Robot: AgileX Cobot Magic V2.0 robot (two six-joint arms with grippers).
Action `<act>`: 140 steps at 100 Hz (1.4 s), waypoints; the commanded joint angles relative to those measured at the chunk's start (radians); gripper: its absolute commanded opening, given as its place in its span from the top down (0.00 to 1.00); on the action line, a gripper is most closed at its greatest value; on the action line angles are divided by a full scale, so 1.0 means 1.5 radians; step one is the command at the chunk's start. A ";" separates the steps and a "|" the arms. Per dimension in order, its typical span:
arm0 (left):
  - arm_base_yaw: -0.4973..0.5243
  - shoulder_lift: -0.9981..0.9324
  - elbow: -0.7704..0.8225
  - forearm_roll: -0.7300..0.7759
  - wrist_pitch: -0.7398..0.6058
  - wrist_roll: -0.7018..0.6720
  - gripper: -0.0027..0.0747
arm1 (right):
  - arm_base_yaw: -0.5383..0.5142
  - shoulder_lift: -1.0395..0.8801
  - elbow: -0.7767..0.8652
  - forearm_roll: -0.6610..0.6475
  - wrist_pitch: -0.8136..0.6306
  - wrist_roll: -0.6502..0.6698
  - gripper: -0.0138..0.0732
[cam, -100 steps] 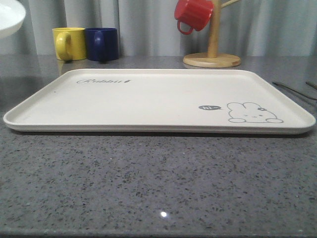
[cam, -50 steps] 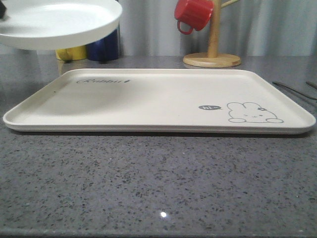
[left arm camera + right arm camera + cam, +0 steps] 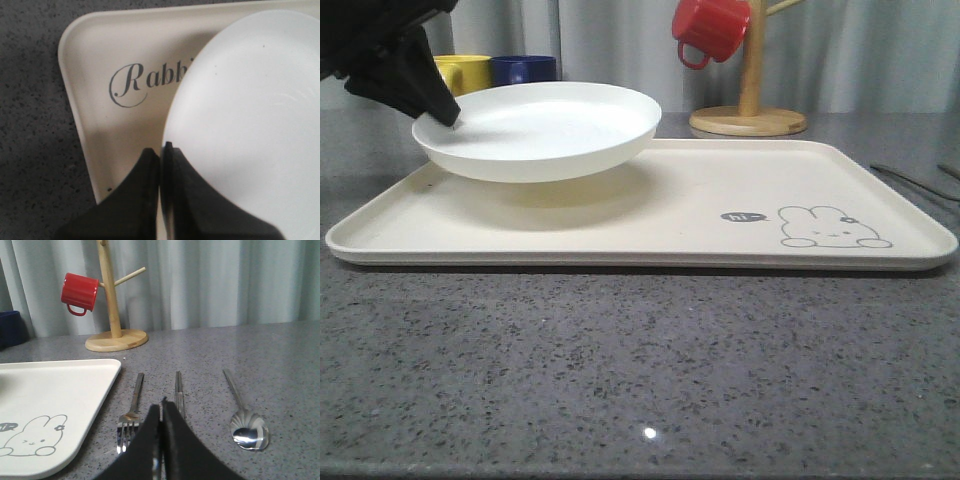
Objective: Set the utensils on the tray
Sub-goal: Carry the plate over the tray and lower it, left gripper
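Note:
My left gripper (image 3: 445,112) is shut on the far-left rim of a round white plate (image 3: 545,125), holding it just above the left part of the cream tray (image 3: 720,235). In the left wrist view the black fingers (image 3: 145,190) pinch the plate (image 3: 250,125) over the tray's lettered corner (image 3: 90,125). The utensils lie on the table right of the tray: a fork (image 3: 131,415), a knife and a spoon (image 3: 247,427). My right gripper (image 3: 161,407) is shut, low over the table between fork and knife, with nothing held. Thin utensil handles (image 3: 910,180) show at the front view's right edge.
A wooden mug tree (image 3: 750,90) with a red mug (image 3: 710,28) stands behind the tray. A yellow mug (image 3: 465,70) and a blue mug (image 3: 525,68) stand at the back left, behind the plate. Grey speckled counter lies in front of the tray.
The plate, with my left gripper on it, has come in from the upper left and dropped down over the tray's left part. The utensils have not moved.

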 commanded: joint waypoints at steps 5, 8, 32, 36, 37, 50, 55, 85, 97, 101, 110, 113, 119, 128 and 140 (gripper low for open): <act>-0.005 -0.014 -0.023 -0.028 -0.006 -0.007 0.99 | -0.003 -0.015 -0.013 -0.001 -0.057 -0.005 0.92; -0.005 -0.009 -0.023 -0.027 -0.006 -0.007 0.99 | -0.003 -0.015 -0.013 -0.001 -0.057 -0.005 0.92; -0.005 -0.001 -0.023 -0.011 -0.006 -0.007 0.99 | -0.003 -0.015 -0.013 -0.001 -0.057 -0.005 0.92; -0.005 -0.001 -0.023 -0.006 -0.006 -0.007 0.99 | -0.003 -0.015 -0.013 -0.001 -0.057 -0.005 0.92; -0.005 -0.001 -0.023 -0.004 -0.006 -0.007 0.99 | -0.003 -0.015 -0.013 -0.001 -0.057 -0.005 0.92; -0.005 -0.001 -0.023 -0.001 -0.004 -0.007 0.99 | -0.003 -0.015 -0.013 -0.001 -0.057 -0.005 0.92; -0.005 -0.001 -0.023 -0.001 -0.004 -0.008 0.99 | -0.003 -0.015 -0.013 -0.001 -0.057 -0.005 0.92; -0.005 -0.001 -0.023 -0.003 -0.003 -0.008 0.87 | -0.003 -0.015 -0.013 -0.001 -0.057 -0.005 0.92; -0.005 -0.001 -0.023 -0.005 0.002 -0.008 0.75 | -0.003 -0.015 -0.013 -0.001 -0.057 -0.005 0.92; -0.005 -0.001 -0.023 -0.005 0.005 -0.008 0.71 | -0.003 -0.015 -0.013 -0.001 -0.057 -0.005 0.92; -0.005 -0.001 -0.023 -0.005 0.008 -0.008 0.65 | -0.003 -0.015 -0.013 -0.001 -0.057 -0.005 0.92; -0.005 -0.001 -0.023 -0.005 0.008 -0.008 0.63 | -0.003 -0.015 -0.013 -0.001 -0.057 -0.005 0.92; -0.005 -0.001 -0.023 -0.005 0.006 -0.008 0.60 | -0.003 -0.015 -0.013 -0.001 -0.057 -0.005 0.92; -0.005 -0.007 -0.023 -0.010 -0.001 -0.008 0.58 | -0.003 -0.015 -0.013 -0.001 -0.057 -0.005 0.92; -0.005 -0.034 -0.022 -0.010 -0.035 -0.008 0.58 | -0.003 -0.015 -0.013 -0.001 -0.057 -0.005 0.92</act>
